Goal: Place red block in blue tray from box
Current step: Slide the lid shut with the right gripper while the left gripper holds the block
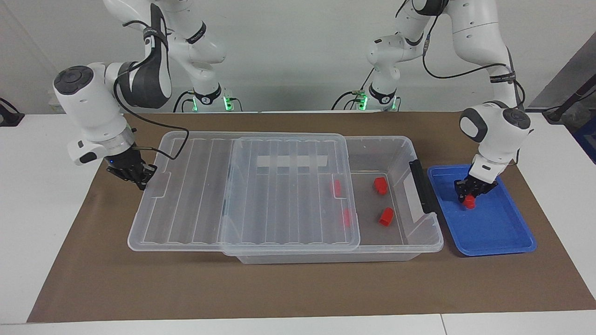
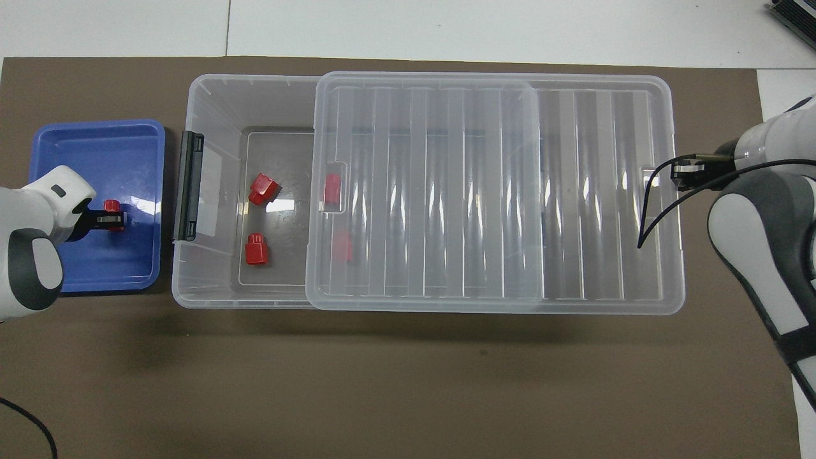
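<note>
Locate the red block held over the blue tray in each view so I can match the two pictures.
Facing view: the red block sits at the picture's right, in the left gripper, over the blue tray.
Overhead view: the red block sits at the picture's left, over the blue tray.
Shared landmark: the box's black end clip beside the tray.

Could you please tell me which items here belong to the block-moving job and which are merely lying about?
Job: red block held by left gripper over blue tray; box; right gripper pressed against lid.
Lying about: four other red blocks in the box; brown mat.
</note>
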Robot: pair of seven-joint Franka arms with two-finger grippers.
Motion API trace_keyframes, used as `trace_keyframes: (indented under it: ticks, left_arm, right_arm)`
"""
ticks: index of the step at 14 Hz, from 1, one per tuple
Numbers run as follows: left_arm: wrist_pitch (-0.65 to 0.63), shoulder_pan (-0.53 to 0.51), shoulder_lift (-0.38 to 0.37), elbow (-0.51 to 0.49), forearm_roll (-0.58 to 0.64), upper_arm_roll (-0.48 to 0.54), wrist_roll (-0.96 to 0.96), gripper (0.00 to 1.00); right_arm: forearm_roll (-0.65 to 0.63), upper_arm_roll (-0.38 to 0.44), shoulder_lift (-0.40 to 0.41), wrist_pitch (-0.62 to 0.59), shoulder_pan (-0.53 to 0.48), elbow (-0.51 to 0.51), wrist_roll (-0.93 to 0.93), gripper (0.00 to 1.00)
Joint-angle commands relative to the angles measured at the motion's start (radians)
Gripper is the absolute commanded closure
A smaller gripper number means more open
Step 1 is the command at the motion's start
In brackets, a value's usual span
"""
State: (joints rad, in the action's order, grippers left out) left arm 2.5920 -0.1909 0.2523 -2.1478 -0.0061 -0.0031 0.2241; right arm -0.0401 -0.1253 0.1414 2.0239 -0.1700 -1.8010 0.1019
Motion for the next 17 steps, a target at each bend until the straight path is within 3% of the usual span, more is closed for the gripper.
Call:
trace_keyframes:
  ticks: [1, 2, 3, 5, 7, 13, 15, 17]
  left_arm:
    - [0.03, 0.011, 0.002, -0.021, -0.023, 0.005, 0.014, 1.0]
    - [0.03, 0.013, 0.002, -0.021, -0.023, 0.002, 0.012, 1.0]
    - [0.03, 0.013, 0.002, -0.021, -0.023, 0.005, 0.012, 0.93]
    - [0.03, 0.014, 0.002, -0.021, -0.023, 0.005, 0.012, 0.51]
    - [0.03, 0.014, 0.004, -0.021, -0.023, 0.005, 0.014, 0.34]
    - [-0.01, 0.013, 0.001, 0.002, -0.023, 0.005, 0.017, 0.35]
    - [-0.154, 0.014, -0.016, 0.075, -0.023, 0.005, 0.017, 0.35]
    - [-0.374, 0.013, -0.056, 0.19, -0.023, 0.005, 0.018, 0.35]
  right_arm:
    - [0.008, -0.004, 0.0, 0.007, 0.026, -0.008, -0.03, 1.0]
    - [0.008, -0.004, 0.0, 0.009, 0.042, -0.008, -0.028, 1.0]
    - [0.008, -0.004, 0.0, 0.007, 0.047, -0.008, -0.027, 1.0]
    - [0.008, -0.004, 0.0, 0.004, 0.075, -0.008, -0.027, 1.0]
    - [0.008, -0.005, -0.002, 0.002, 0.095, -0.011, -0.028, 1.0]
    - [0.028, -0.005, -0.005, 0.006, 0.171, -0.014, -0.027, 1.0]
    - [0.032, -0.005, -0.006, 0.004, 0.197, -0.017, -0.025, 1.0]
    - [0.034, -0.005, -0.008, 0.009, 0.227, -0.014, -0.022, 1.0]
